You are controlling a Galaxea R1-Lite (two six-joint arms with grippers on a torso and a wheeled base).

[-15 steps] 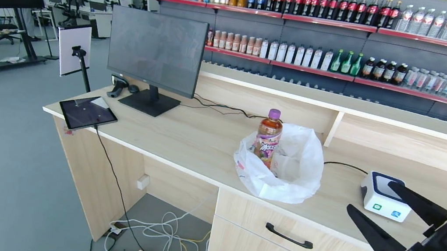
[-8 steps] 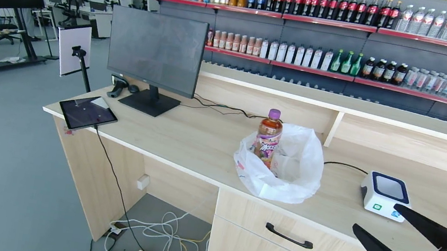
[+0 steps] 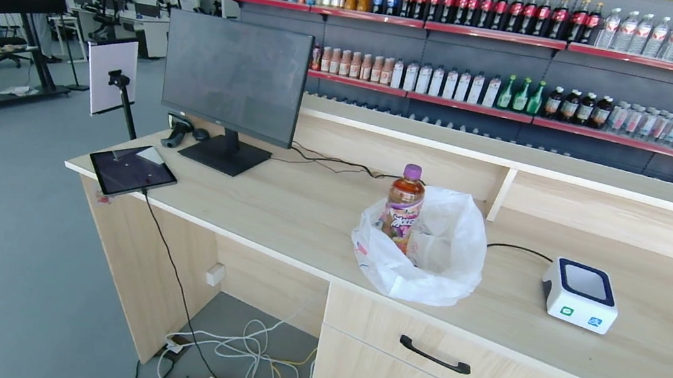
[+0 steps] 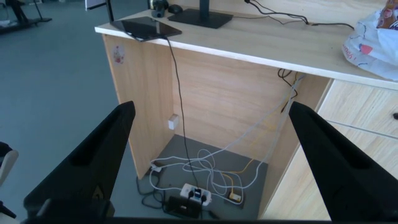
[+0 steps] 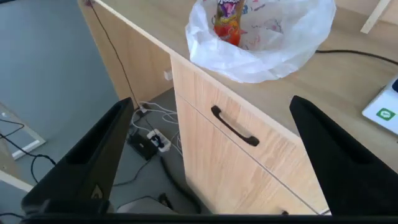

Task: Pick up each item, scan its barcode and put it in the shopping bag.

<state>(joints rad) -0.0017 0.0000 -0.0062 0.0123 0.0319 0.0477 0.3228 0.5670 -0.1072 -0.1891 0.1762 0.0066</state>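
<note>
The counter (image 3: 306, 211) was pale wood-grain board with a smooth, matt face. The shopping bag (image 3: 451, 266) was thin white plastic, crinkled and faintly shiny. The bottle (image 3: 404, 207) was clear glossy plastic with a purple cap. The scanner (image 3: 579, 295) had a smooth white plastic shell and a dark glassy top. The tablet (image 3: 132, 170) screen was glossy black, the monitor (image 3: 233, 77) screen matt. The left tool (image 4: 211, 106) and right tool (image 5: 211, 101) looked matt black.

white shopping bag (image 3: 456, 260), amber bottle (image 3: 404, 207) with purple cap, navy-rimmed white scanner (image 3: 578, 297).
</note>
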